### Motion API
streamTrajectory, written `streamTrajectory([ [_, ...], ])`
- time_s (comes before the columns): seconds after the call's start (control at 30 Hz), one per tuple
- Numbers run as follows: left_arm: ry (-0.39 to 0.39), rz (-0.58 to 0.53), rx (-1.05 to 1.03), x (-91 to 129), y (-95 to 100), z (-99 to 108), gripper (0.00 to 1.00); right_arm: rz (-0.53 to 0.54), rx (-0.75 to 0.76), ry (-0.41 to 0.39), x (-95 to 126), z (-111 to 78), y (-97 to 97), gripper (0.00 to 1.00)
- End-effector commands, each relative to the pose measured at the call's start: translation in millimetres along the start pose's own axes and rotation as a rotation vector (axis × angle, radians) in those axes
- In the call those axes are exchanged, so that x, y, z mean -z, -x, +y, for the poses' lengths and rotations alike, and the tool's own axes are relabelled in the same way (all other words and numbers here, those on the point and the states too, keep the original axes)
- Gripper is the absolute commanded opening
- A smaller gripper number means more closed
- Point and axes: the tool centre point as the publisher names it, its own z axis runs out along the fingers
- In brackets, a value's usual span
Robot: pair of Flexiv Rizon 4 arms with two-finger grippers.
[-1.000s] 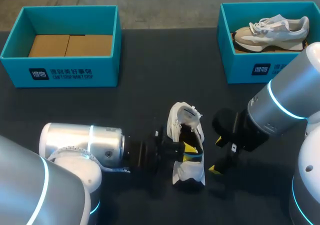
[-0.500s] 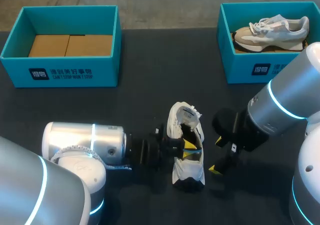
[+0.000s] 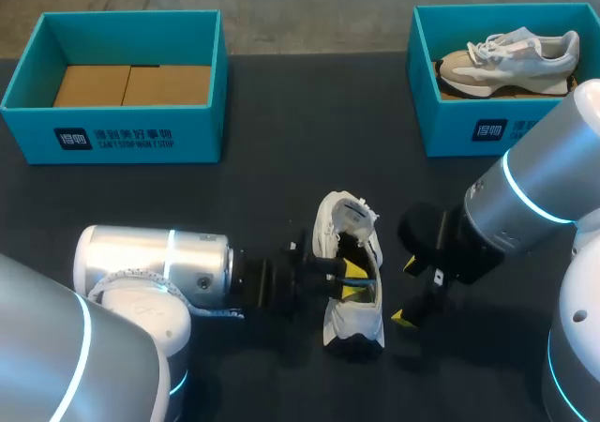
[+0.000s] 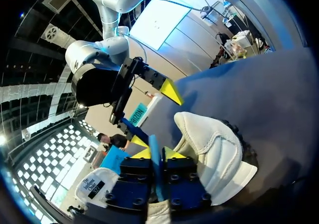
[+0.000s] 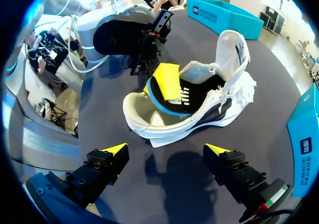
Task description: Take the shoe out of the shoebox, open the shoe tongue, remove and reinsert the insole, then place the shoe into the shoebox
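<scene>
A white shoe (image 3: pixel 349 321) lies on the black table, tongue raised. My left gripper (image 3: pixel 349 286) reaches into its opening from the left and is shut on the black, blue-edged insole (image 3: pixel 362 277). In the left wrist view the yellow tips of that gripper (image 4: pixel 157 153) pinch the insole's blue edge (image 4: pixel 154 143), with the shoe's white upper (image 4: pixel 214 149) beside them. My right gripper (image 3: pixel 406 291) stands open just right of the shoe, touching nothing. From its wrist view the right gripper (image 5: pixel 167 149) faces the shoe (image 5: pixel 149 127), and the insole (image 5: pixel 172 102) sits partly raised in the opening.
A teal shoebox (image 3: pixel 112 136) with a cardboard floor stands at the back left. Another teal box (image 3: pixel 469 127) at the back right holds a second, beige and white shoe (image 3: pixel 511 54).
My left arm pushed slightly toward the shoe and then drew back a little, still gripping the insole. The right arm and the shoe have kept their places.
</scene>
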Motion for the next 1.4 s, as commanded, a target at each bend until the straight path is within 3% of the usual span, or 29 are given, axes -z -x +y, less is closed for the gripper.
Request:
streamTrajectory([
  [0.03,-0.001,0.011,0.001,2.6,-0.8,0.8,0.0,-0.003,-0.001,0.001,-0.1,-0.6,-1.3,1.0],
  [0.37,0.038,0.041,0.021,-7.9,-6.4,22.8,0.0,-0.003,-0.001,0.001,-0.1,-0.6,-1.3,1.0],
  [0.53,0.015,0.049,0.027,-5.6,-5.3,15.9,0.0,-0.003,-0.001,0.001,-0.1,-0.6,-1.3,1.0],
  [0.57,0.004,0.049,0.03,-4.4,-5.1,14.0,0.08,-0.003,-0.001,0.001,-0.1,-0.6,-1.3,1.0],
  [0.6,-0.002,0.049,0.031,-2.9,-4.9,11.1,0.25,-0.003,-0.001,0.001,-0.1,-0.6,-1.3,1.0],
  [0.67,-0.013,0.054,0.026,-0.4,-4.6,4.7,0.4,-0.003,-0.001,0.001,-0.1,-0.6,-1.3,1.0],
  [0.8,-0.033,0.069,0.023,5.3,-2.0,-9.5,0.49,-0.003,-0.001,0.001,-0.1,-0.6,-1.3,1.0],
  [1.07,-0.049,0.094,0.032,18.2,1.4,-25.6,0.48,-0.003,-0.001,0.001,-0.1,-0.6,-1.3,1.0],
  [1.4,-0.031,0.114,0.051,40.1,5.7,-25.9,0.44,-0.003,-0.001,0.001,-0.1,-0.6,-1.3,1.0],
])
